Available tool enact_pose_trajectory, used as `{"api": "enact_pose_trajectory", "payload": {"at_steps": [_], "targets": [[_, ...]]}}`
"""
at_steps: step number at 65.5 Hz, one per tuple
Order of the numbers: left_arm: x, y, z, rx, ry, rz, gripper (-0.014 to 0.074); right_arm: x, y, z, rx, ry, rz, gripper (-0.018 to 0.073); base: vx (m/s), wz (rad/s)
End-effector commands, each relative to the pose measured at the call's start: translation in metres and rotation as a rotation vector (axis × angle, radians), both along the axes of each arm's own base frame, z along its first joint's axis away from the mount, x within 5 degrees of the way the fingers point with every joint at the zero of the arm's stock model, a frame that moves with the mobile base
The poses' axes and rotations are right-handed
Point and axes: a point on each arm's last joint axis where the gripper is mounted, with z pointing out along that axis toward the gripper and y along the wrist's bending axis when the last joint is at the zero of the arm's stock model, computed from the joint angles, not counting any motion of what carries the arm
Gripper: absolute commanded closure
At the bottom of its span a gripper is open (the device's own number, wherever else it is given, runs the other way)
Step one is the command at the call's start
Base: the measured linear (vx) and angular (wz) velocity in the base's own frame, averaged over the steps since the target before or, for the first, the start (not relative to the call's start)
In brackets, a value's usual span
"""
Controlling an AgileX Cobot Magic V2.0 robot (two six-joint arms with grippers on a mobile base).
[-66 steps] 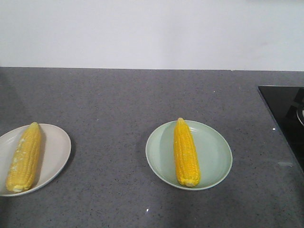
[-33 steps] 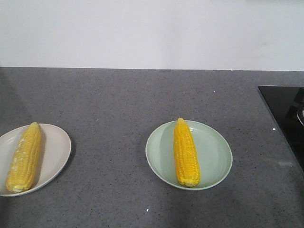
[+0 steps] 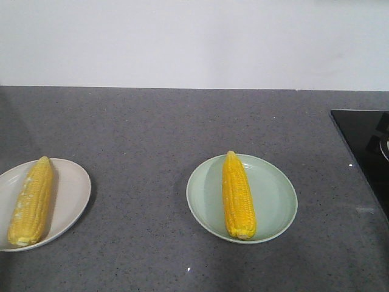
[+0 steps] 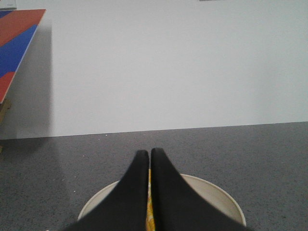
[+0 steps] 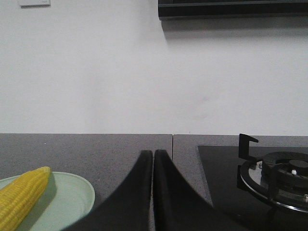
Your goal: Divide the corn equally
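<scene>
Both the left gripper and right gripper were seen with jaws together, empty. Corn lay left of the right jaws; it was judged stiff, fairly heavy, best gripped mid-cob across its width.

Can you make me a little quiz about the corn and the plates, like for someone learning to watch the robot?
1. How many cobs lie on the green plate?
2. True or false: the cob on the white plate stands upright.
3. Which is shut with nothing in it: A) the left pincer only, B) the right pincer only, C) both?

Key
1. One, the right-hand cob.
2. False; the left-hand cob lies flat, its tip toward the wall.
3. C. Each pincer's jaws meet, and no cob is between them.
</scene>
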Motion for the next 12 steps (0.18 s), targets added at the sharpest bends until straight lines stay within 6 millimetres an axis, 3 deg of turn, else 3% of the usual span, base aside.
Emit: {"api": "enact_pose_trajectory", "payload": {"at_steps": [1, 12], "targets": [[-0.0018, 0.0, 0.0025, -0.013, -0.074, -0.002, 0.0603, 0.0002, -0.0003, 0.0037, -0.005, -0.06, -0.006, 0.057, 0.0, 0.0], [-0.0018, 0.0, 0.0025, -0.013, -0.074, -0.002, 0.0603, 0.0002, -0.0003, 0.0037, -0.005, -0.06, -0.006, 0.057, 0.0, 0.0]]}}
